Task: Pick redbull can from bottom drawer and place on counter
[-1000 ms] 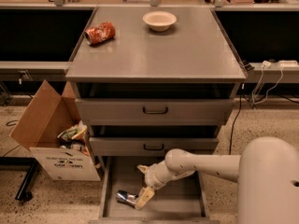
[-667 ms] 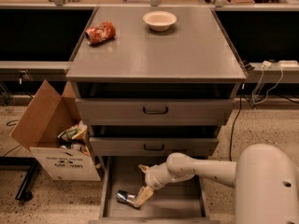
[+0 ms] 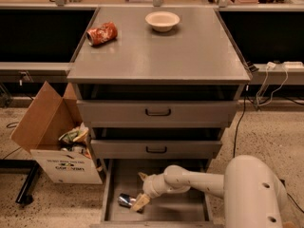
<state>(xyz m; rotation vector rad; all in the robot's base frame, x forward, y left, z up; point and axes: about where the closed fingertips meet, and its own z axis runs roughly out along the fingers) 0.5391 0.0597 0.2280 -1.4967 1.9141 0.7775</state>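
The redbull can (image 3: pixel 126 201) lies on its side on the floor of the open bottom drawer (image 3: pixel 190 213), near its left wall. My gripper (image 3: pixel 140 202) reaches down into the drawer from the right, one tan fingertip right against the can's right end. The counter (image 3: pixel 161 51) is the grey cabinet top above, far from the gripper.
A red-orange soda can (image 3: pixel 101 33) lies on the counter's left rear, a cream bowl (image 3: pixel 162 20) near the back middle. Two closed drawer fronts (image 3: pixel 157 112) overhang the open drawer. A cardboard box (image 3: pixel 56 141) of trash stands on the floor to the left. Cables hang at the right.
The gripper has shifted slightly lower and left in the drawer, closer onto the can. The can has not visibly moved.
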